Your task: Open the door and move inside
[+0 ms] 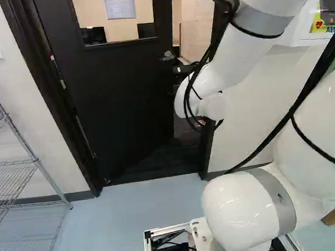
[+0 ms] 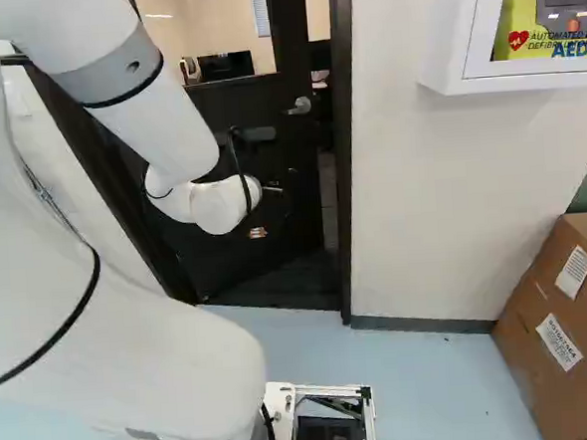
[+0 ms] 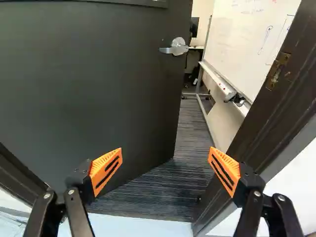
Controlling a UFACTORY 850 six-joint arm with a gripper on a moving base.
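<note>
Door (image 3: 94,84), big and dark, and it's ajar, angled into the room beyond, right ahead of the gripper! Around it stands the dark frame (image 3: 264,106), with a real gap between door edge and post. White arm (image 2: 183,117) reaching out toward the doorway, and past the gap a whiteboard (image 3: 247,39) over striped carpet (image 3: 185,133). Down to the gripper (image 3: 165,154): fingers spread wide, nothing between them. Smaller again, the lever handle (image 3: 177,47), up on the door near its free edge, well apart from those orange pads (image 3: 106,168). So the unlatching looks done, I'd say; widening is the step in hand. Next call: push the panel farther inward, then roll the base through, minding that post, because this gap looks tight for the base.
</note>
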